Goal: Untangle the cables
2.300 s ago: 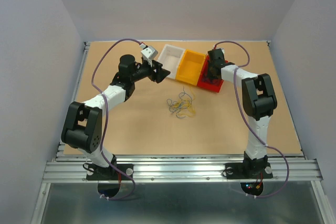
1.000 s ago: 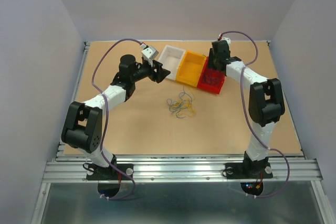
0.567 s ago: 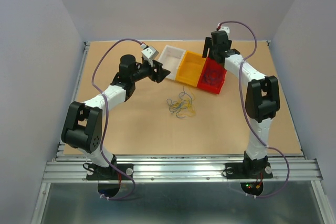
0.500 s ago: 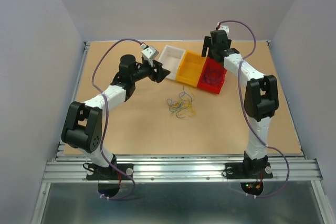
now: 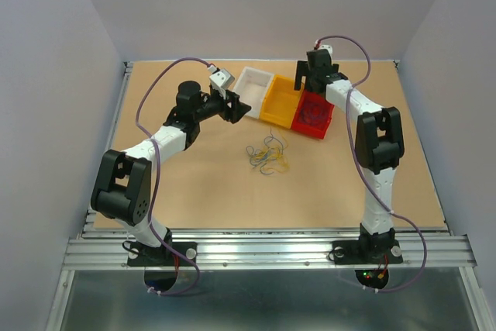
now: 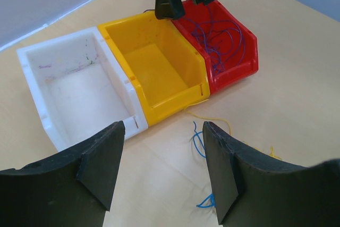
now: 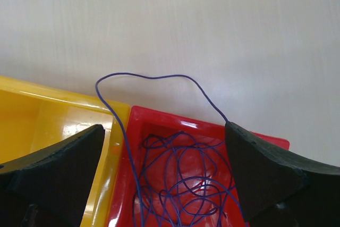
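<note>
On the tan table [image 5: 194,191], purple cables [image 7: 180,184] lie in the red bin [image 6: 236,70], 1 looping over its rim. The yellow bin [image 6: 159,62] looks empty. A mixed tangle [image 5: 268,154] waits mid-table, unsorted. The right gripper [image 7: 164,131] and left gripper [image 6: 163,128] have fingers apart, holding nothing.
</note>
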